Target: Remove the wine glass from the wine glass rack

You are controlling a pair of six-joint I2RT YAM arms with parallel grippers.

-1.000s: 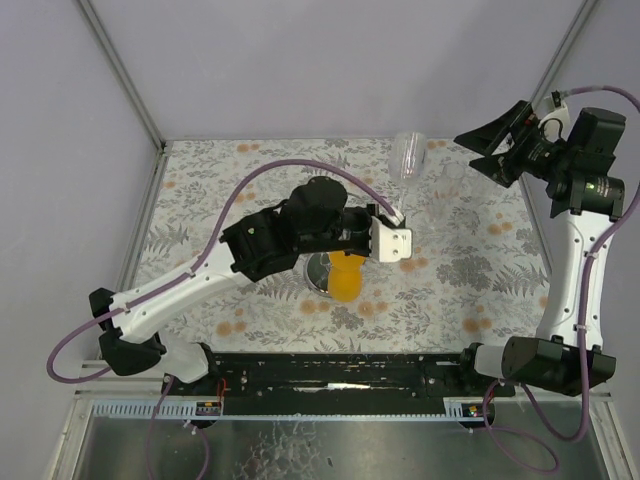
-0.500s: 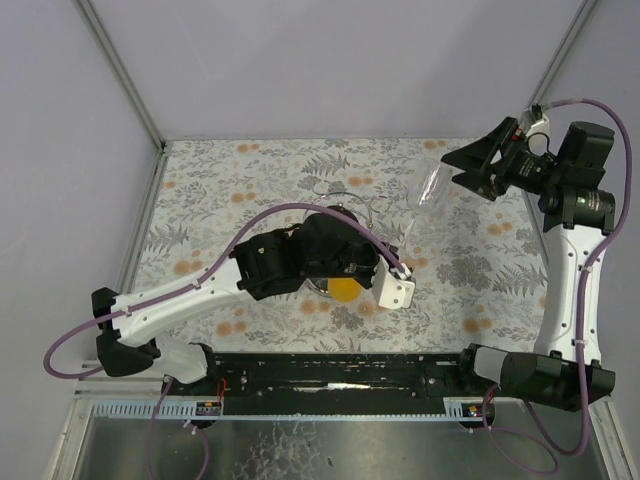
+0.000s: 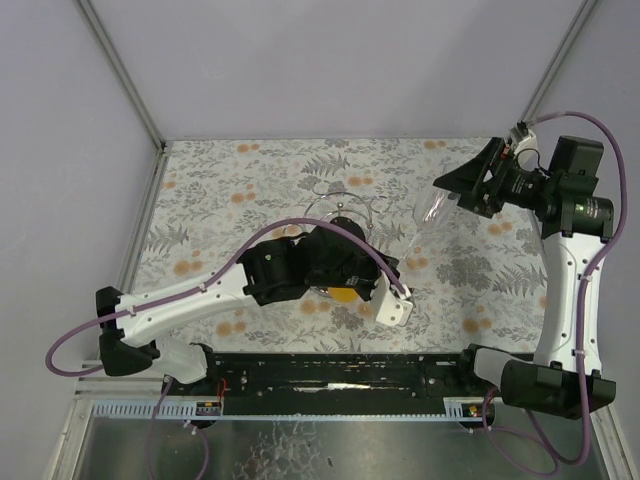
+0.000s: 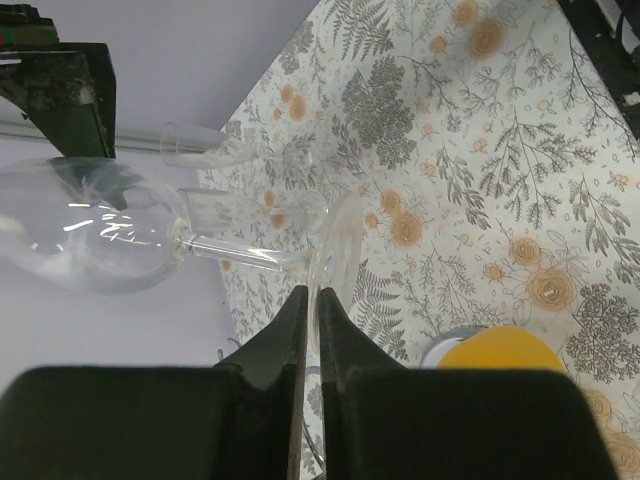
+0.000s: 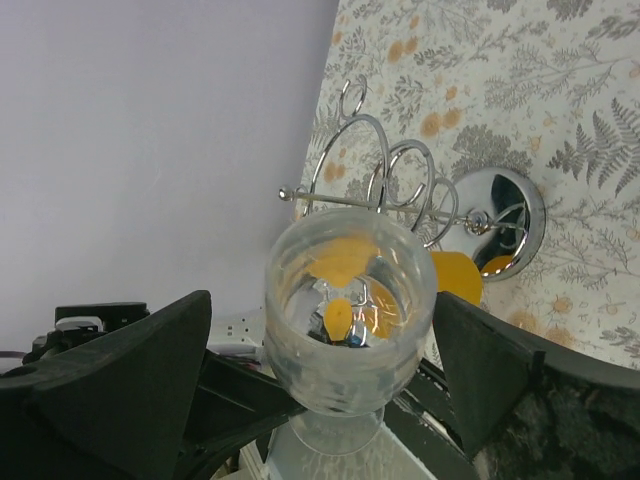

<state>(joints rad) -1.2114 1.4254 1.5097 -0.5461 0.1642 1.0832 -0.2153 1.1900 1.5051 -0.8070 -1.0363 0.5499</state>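
Observation:
The clear wine glass [image 3: 431, 211] is off the rack and held sideways in the air. In the left wrist view its bowl [image 4: 90, 240] points left and its stem runs to the foot [image 4: 338, 245]. My left gripper [image 4: 312, 296] is shut on the rim of that foot; in the top view it [image 3: 402, 280] sits below the glass. My right gripper [image 3: 466, 186] is open, and in the right wrist view it [image 5: 322, 305] has the bowl's mouth [image 5: 350, 290] between its spread fingers, with no contact showing. The chrome wine glass rack [image 3: 340, 203] stands behind my left arm and carries no glass.
An orange rounded object [image 5: 455, 275] sits against the rack's shiny disc base [image 5: 505, 225]; it also shows in the left wrist view [image 4: 500, 350]. The rack's wire loops [image 5: 390, 180] stand to the left of the glass. The floral tablecloth [image 3: 220, 190] covers the table, with grey walls around it.
My left arm has pulled back toward the near edge with the glass, tilting it over. My right gripper has moved left and down until its open fingers flank the bowl.

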